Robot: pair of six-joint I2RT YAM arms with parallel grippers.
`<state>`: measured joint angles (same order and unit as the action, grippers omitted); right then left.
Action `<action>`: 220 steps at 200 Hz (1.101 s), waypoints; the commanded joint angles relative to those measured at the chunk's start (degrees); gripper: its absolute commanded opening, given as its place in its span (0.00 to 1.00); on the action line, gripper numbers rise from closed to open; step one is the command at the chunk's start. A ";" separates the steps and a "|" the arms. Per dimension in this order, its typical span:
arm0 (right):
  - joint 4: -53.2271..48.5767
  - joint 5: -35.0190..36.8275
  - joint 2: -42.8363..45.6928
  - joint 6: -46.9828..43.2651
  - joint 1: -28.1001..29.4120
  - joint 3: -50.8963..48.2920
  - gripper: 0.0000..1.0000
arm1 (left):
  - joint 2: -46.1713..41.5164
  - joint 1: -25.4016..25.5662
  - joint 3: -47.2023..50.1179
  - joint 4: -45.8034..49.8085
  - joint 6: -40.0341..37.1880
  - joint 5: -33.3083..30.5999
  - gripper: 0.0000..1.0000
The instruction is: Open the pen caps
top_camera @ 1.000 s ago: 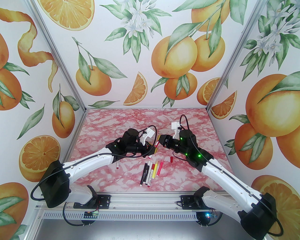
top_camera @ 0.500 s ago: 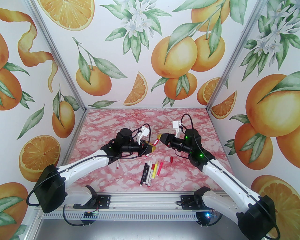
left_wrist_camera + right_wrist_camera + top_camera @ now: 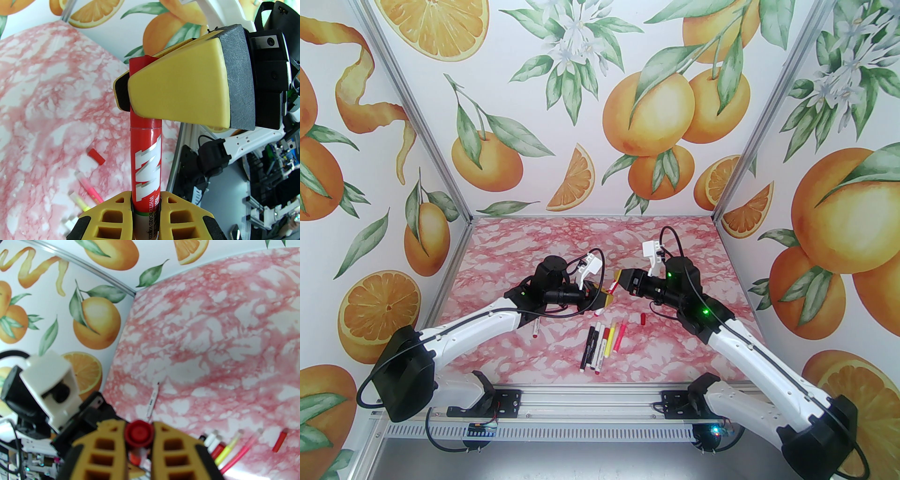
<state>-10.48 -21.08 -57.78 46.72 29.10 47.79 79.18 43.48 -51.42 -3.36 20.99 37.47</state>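
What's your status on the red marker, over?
Left claw shut on red marker barrel. Right claw shut on its cap, not yet off. Spare pens, loose red cap on table below.

Left gripper [image 3: 607, 298] pulled back toward worktop's [image 3: 562, 243] left edge, then eased in again. Right gripper [image 3: 620, 280] shifted slightly toward far edge, elbow swung right. More of red marker [image 3: 611, 285] shows between them now.

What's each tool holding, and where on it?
One red whiteboard marker, shared: left tool clamps the barrel, right tool clamps its red cap.
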 commanded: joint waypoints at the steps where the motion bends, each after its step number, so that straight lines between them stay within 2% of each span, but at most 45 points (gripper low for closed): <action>1: 15.55 4.03 0.25 7.26 -5.47 1.19 0.00 | -0.02 1.80 3.02 10.21 -1.12 2.87 0.00; 27: 20.44 0.22 -0.31 13.13 -8.35 -0.50 0.00 | -1.21 1.89 3.97 10.76 -1.91 0.90 0.00; 110: 26.27 -0.04 -1.07 21.91 -8.64 -2.23 0.00 | 0.52 3.75 3.20 12.03 -2.95 -2.37 0.00; 146: 23.83 6.23 0.80 19.56 -6.87 -2.57 0.00 | 1.59 4.60 2.22 11.96 -1.78 -3.20 0.00; 191: 29.38 11.82 1.79 23.55 -5.18 -6.09 0.00 | 2.54 6.14 2.00 10.14 -0.19 -4.71 0.00; 220: 30.66 12.32 1.53 24.05 -5.19 -6.22 0.00 | 3.18 6.29 2.07 10.11 0.01 -4.82 0.00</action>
<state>3.68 -20.93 -58.00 66.00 25.63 38.94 80.58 46.78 -51.66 -4.56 21.96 26.35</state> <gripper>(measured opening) 0.169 0.175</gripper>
